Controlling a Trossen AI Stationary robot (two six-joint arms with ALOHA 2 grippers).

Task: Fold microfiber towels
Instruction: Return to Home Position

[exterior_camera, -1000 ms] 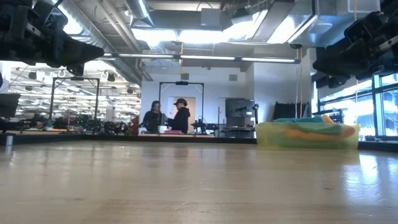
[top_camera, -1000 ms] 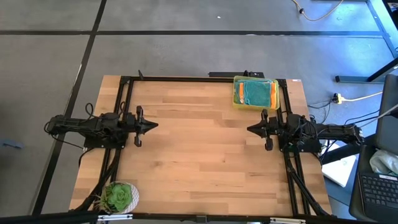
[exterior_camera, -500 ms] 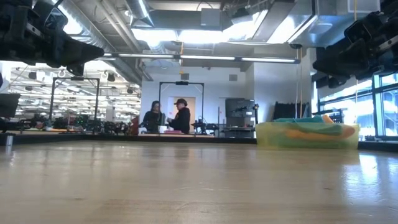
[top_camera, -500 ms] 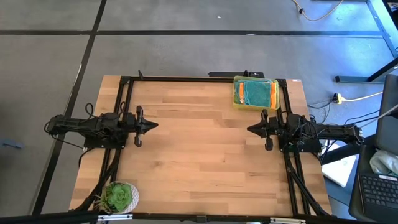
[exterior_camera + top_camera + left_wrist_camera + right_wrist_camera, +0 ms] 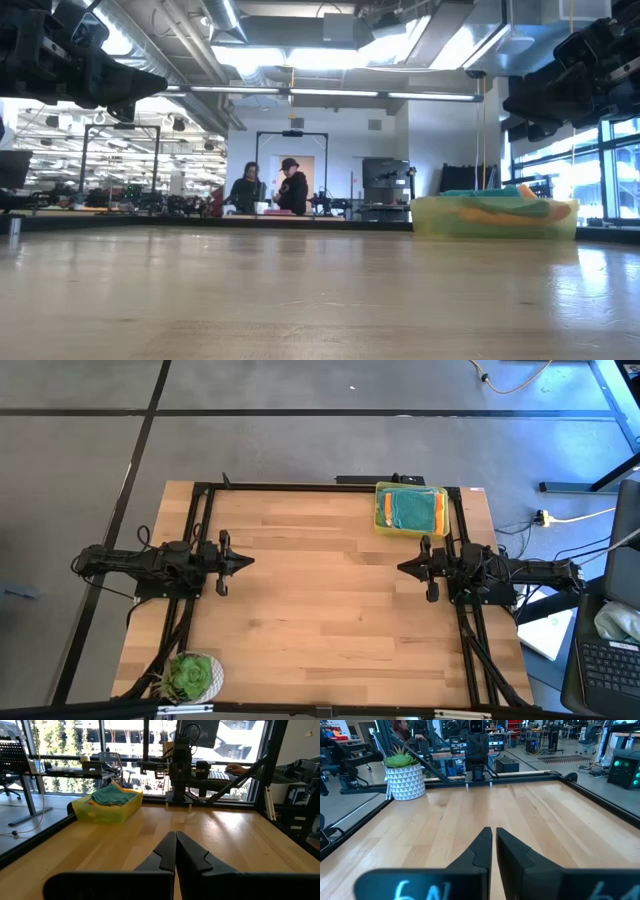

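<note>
We find the folded microfiber towels (image 5: 410,509), teal on top, stacked in the rectangular yellow plastic tray (image 5: 410,535) at the far right corner of the pale wooden table (image 5: 320,620); they lie just beyond the right gripper (image 5: 402,568), its fingers pressed together on nothing; the left gripper (image 5: 249,561), likewise closed and empty, waits well apart; nothing looks left to fold

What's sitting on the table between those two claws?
Nothing. The high view shows only bare wooden table between the left claw and the right claw.

Black cabled arms (image 5: 110,560), tapered grippers (image 5: 250,561)
</note>
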